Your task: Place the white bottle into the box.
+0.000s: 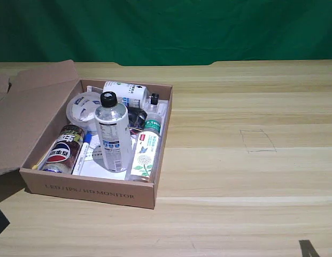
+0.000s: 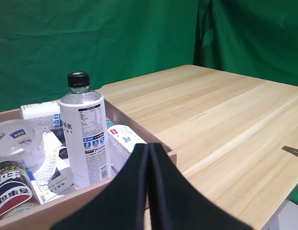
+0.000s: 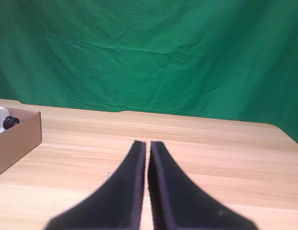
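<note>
Evidently the placing step is done: the white bottle (image 1: 113, 133) is seen standing upright inside the box (image 1: 91, 191), black cap up, label facing the exterior camera. In the exterior view the bottle is placed near the middle of the box, with a slim clear bottle with a green neck label lying just beside it at 3 o'clock, a dark cola can (image 1: 63, 149) lying at 9 o'clock, and a roll of clear tape (image 1: 83, 105) at 11 o'clock. A shorter white-labelled bottle (image 1: 126, 92) is laid on its side against the far wall, at 12 o'clock from the white bottle.

The right gripper (image 3: 147, 148) is seen in the right wrist view. Its black fingers (image 3: 135, 167) are drawn together, with only a thin slit left between them, and nothing is held. It is pointed across bare bench (image 3: 211, 158), and only a corner of the box is caught at the 9 o'clock edge of that view. Only the tips of both grippers are seen in the exterior view. The bottle is judged to be well apart from the gripper.

Judgement: the task is complete or in its closing phase. No further grasp is called for. If anything remains, it is only parking the left arm clear of the box without disturbing the upright bottle, which is judged tall and liable to tip among loose items.
</note>
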Controlling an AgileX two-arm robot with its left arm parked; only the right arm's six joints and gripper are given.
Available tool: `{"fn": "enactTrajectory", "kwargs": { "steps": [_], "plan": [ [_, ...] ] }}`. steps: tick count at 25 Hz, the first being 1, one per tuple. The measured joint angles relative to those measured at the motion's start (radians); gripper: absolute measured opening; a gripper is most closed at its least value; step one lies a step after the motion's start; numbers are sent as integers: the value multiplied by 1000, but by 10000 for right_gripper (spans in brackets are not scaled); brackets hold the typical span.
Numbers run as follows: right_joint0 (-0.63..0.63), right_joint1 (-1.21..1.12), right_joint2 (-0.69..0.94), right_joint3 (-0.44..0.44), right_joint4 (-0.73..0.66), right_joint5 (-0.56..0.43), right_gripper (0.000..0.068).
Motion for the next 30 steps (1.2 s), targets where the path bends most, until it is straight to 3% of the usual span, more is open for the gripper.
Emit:
{"fn": "enactTrajectory", "kwargs": {
  "steps": [30],
  "plan": [
    [0, 0, 0, -4, -2, 0, 4]
  ]
}}
